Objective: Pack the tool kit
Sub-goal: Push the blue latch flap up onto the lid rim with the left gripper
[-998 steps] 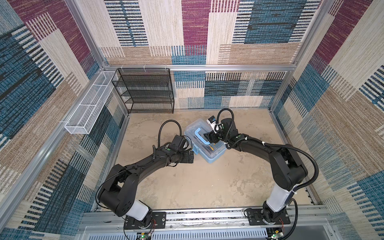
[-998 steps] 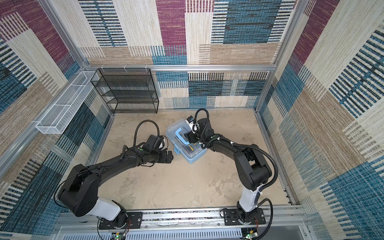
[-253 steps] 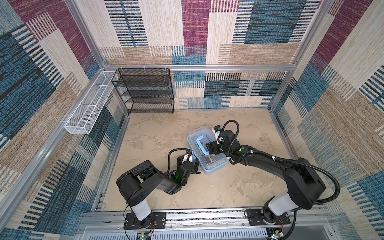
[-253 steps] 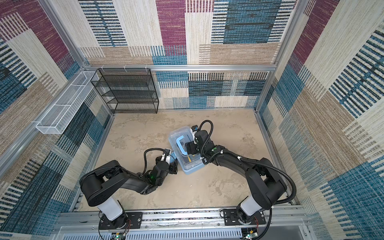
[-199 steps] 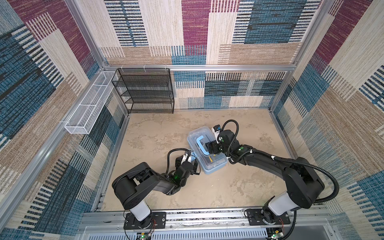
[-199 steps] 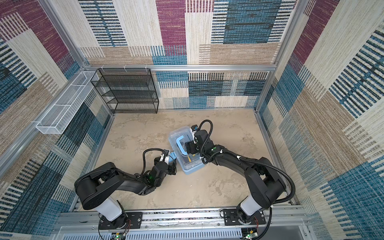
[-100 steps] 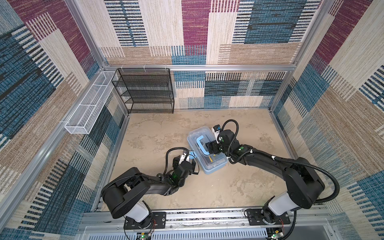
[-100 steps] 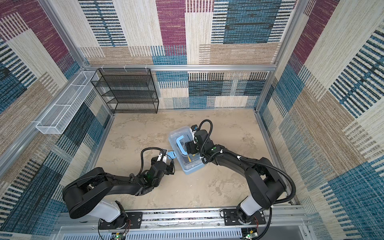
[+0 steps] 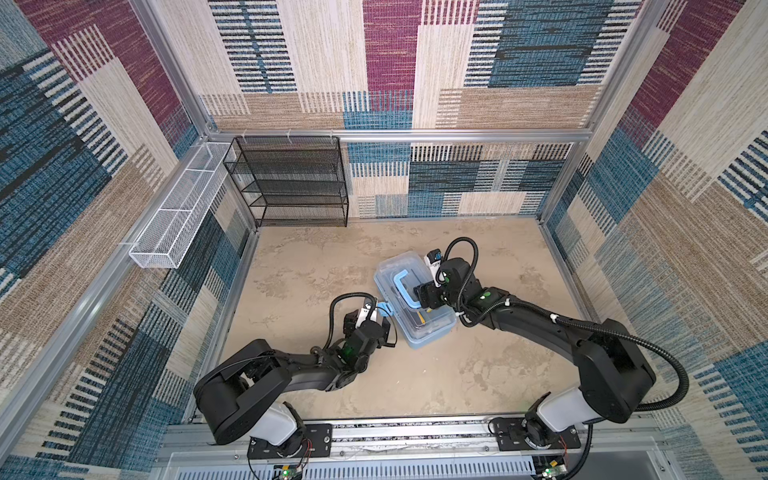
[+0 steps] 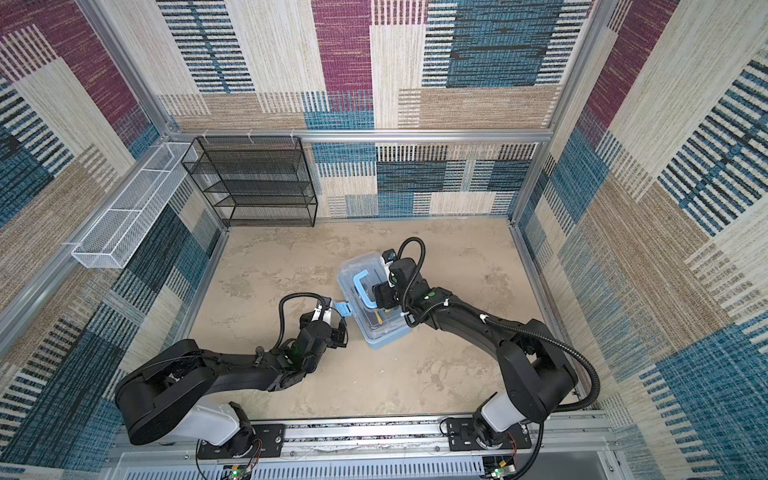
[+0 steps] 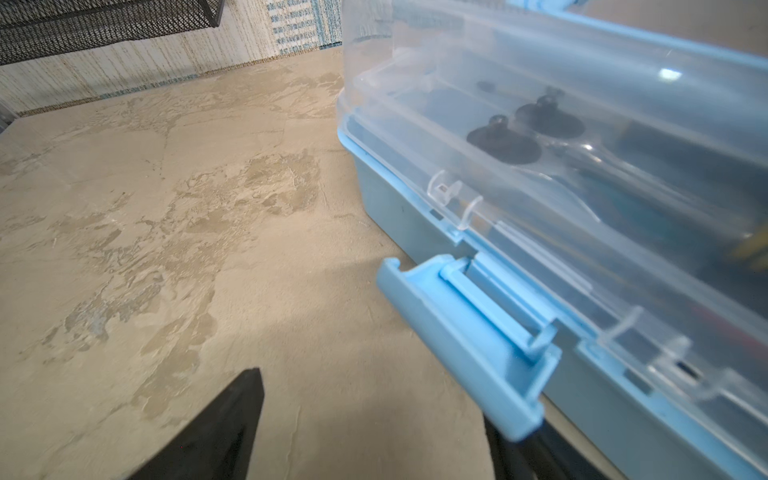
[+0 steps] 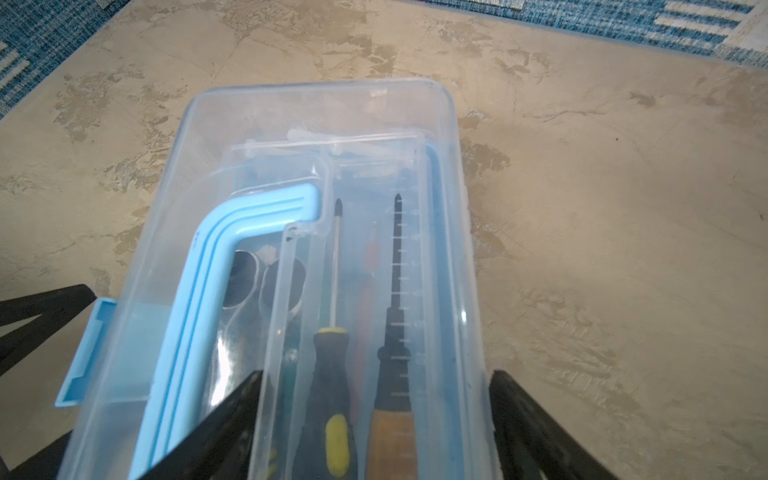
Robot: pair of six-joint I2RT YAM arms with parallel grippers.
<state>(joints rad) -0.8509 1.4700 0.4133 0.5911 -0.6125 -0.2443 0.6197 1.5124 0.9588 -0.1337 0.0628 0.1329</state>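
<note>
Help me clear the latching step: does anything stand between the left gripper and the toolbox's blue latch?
Nothing visible does. The open left gripper is right at the blue latch, which sticks out unfastened from the toolbox; one finger shows just beneath it, only bare table alongside.

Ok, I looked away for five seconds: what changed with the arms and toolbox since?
The left gripper turned in place beside the unclipped latch of the toolbox, jaws open. The right gripper slid along the lid toward the front, and the toolbox shifted slightly that way. Lid stayed down; rack and basket unmoved.
</note>
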